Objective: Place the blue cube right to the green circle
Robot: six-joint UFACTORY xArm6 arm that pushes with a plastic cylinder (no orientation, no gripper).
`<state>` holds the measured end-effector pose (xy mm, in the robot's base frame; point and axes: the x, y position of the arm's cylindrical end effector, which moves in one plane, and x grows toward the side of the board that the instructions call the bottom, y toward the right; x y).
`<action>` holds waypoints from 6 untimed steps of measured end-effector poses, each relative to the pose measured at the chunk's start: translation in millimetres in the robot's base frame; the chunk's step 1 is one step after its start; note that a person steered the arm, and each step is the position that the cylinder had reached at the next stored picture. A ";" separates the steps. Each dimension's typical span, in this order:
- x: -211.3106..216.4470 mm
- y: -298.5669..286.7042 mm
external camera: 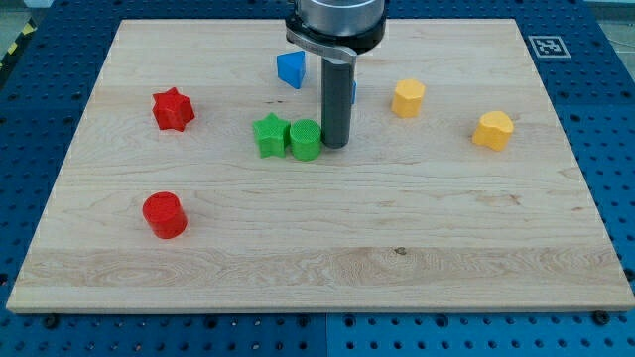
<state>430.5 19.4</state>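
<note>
Our tip rests just right of the green cylinder; a blue block shows behind the rod; no hand is visible.

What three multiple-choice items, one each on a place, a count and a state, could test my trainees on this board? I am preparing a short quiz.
1. Where is my tip?
A. just to the view's right of the green circle
B. beside the red cylinder
C. off the board

2. How many yellow blocks are there?
A. one
B. two
C. four

3. How do the green star and the green circle stand?
A. far apart
B. stacked
C. side by side, touching

Key:
1 A: the rod ends right beside the circle's right edge.
2 B: one yellow block and another lie at the view's right.
3 C: no gap shows between them.
</note>
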 end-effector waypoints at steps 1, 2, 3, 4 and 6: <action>-2.1 -4.1; -9.0 -6.8; -16.3 13.5; -15.7 45.4; -31.9 56.9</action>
<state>398.6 76.3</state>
